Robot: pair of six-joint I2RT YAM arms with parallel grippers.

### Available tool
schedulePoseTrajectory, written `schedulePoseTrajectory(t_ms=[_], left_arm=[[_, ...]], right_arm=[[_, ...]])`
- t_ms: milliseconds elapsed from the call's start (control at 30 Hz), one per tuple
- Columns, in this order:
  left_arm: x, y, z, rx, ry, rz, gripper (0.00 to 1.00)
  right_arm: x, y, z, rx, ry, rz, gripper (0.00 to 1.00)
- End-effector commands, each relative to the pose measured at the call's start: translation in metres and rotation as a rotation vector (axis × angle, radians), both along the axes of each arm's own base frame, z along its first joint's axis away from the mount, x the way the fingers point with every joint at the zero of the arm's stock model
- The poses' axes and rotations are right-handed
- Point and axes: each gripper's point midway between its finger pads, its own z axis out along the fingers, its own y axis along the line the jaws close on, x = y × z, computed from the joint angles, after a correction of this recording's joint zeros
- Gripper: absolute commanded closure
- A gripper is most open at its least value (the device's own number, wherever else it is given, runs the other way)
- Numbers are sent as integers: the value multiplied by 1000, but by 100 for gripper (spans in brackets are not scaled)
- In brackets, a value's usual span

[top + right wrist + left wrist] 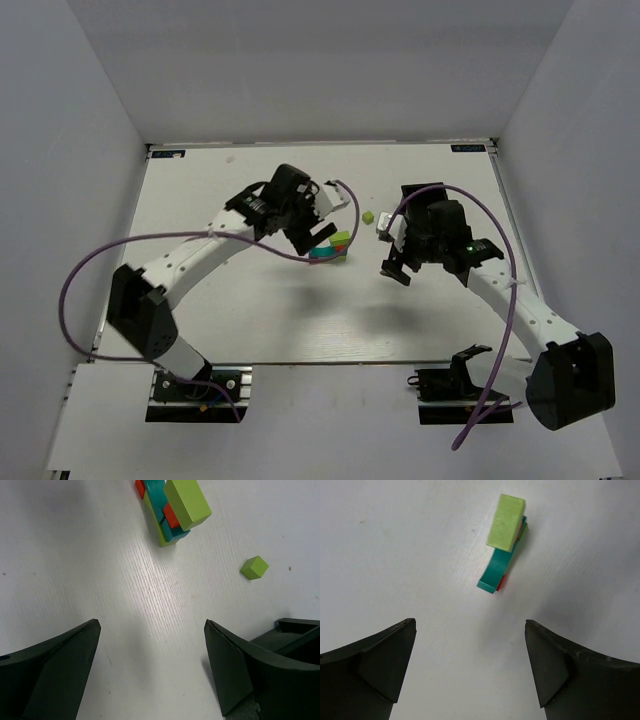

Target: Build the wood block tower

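Observation:
The wood block tower (333,246) stands mid-table: teal, red and lime green blocks with a lime green slab on top. It also shows in the left wrist view (503,535) and the right wrist view (172,510). A loose small lime green cube (369,217) lies to its right, also in the right wrist view (254,567). My left gripper (312,240) is open and empty, just left of the tower. My right gripper (396,270) is open and empty, to the tower's right and nearer.
White walls enclose the white table (250,320) on the left, back and right. A purple cable (90,260) loops off the left arm and another purple cable (500,380) off the right arm.

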Motion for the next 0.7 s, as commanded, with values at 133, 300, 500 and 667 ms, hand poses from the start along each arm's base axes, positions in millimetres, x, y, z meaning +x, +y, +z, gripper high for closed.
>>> schedulePoseTrajectory(t_ms=[133, 300, 500, 667], left_arm=[[-11, 66, 62, -284, -250, 466, 0], [-37, 101, 67, -408, -317, 595, 10], [-56, 133, 67, -509, -396, 692, 92], [-67, 126, 66, -581, -391, 627, 24]], right_arm=[[50, -6, 7, -33, -168, -117, 10], [88, -15, 35, 16, -387, -250, 10], [134, -1, 1, -71, -76, -317, 100], [173, 8, -30, -79, 123, -436, 80]])
